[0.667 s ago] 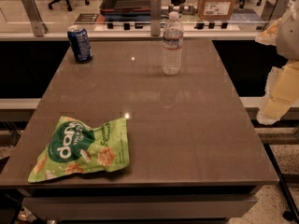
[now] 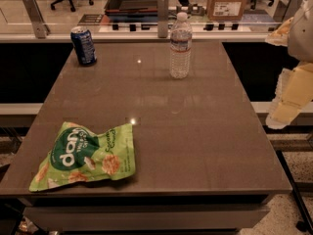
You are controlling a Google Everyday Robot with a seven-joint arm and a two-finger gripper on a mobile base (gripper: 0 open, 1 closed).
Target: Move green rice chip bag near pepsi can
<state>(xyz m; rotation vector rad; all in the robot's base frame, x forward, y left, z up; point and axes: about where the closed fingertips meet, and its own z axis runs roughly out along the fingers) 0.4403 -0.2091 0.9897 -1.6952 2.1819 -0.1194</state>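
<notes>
The green rice chip bag [image 2: 85, 155] lies flat on the brown table [image 2: 195, 131] at its near left corner, logo side up. The pepsi can [image 2: 84, 45] stands upright at the far left corner, well apart from the bag. My gripper [image 2: 282, 110] shows as pale yellow and white parts at the right edge of the view. It hangs beyond the table's right side, far from both the bag and the can, and holds nothing that I can see.
A clear plastic water bottle [image 2: 180, 46] stands upright at the far middle of the table. Behind the table runs a rail with metal posts [image 2: 163, 14], and past it are office chairs and a cardboard box [image 2: 227, 1].
</notes>
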